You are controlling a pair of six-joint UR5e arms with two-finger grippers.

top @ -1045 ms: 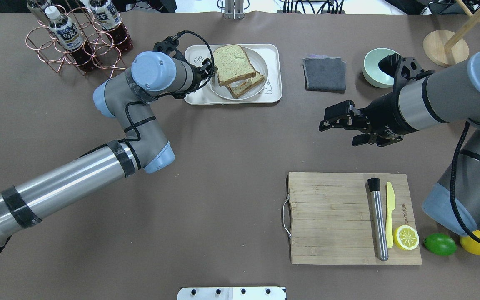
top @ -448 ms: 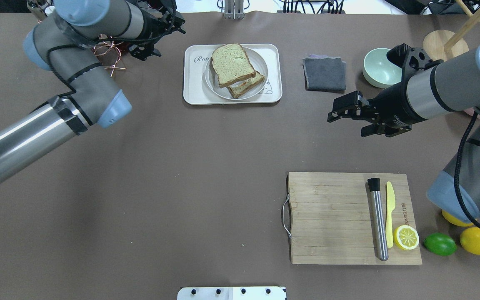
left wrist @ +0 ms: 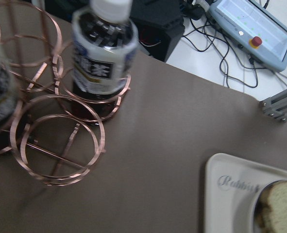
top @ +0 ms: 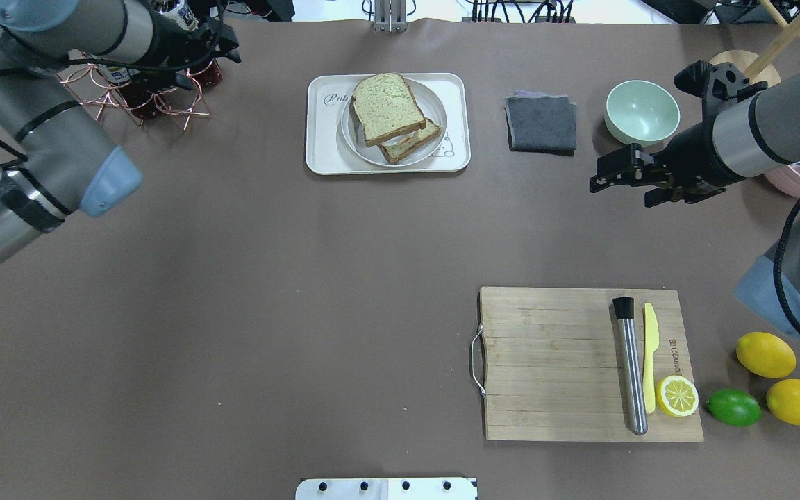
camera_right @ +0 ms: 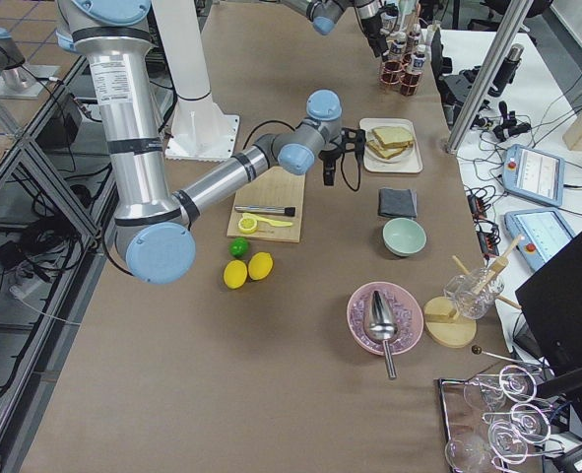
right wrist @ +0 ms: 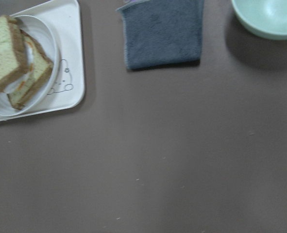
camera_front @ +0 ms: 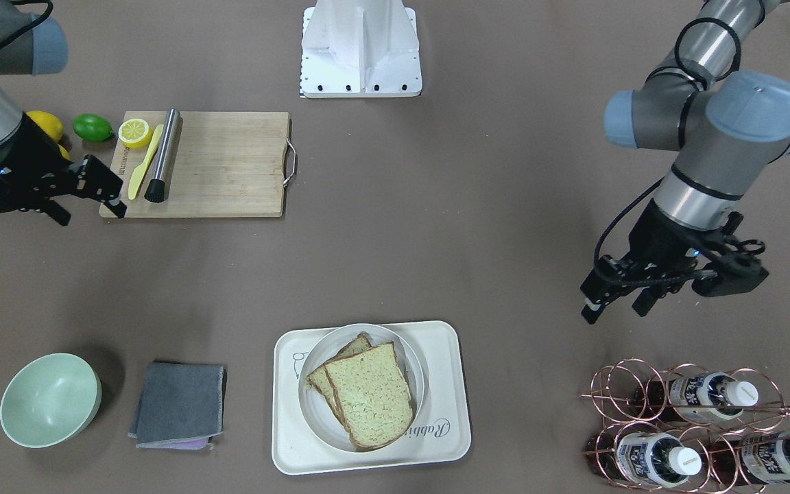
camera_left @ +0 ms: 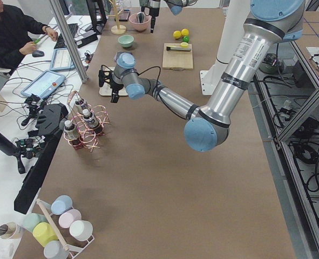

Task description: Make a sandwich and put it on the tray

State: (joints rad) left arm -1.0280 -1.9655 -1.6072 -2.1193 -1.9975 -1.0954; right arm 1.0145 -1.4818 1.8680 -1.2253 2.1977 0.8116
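The sandwich (top: 389,107) lies on a plate (top: 346,133), top slice skewed, inside the tray's (top: 323,151) rim; the tray sits near the table's (top: 303,278) far edge, between rack (camera_front: 642,394) and cloth (top: 541,123), apart from both. The left gripper (camera_front: 616,309) hangs by the rack, jaws parted, empty; the right gripper (top: 619,193) likewise, near the bowl (top: 642,111). Bare table stretches from tray to board (top: 546,361).
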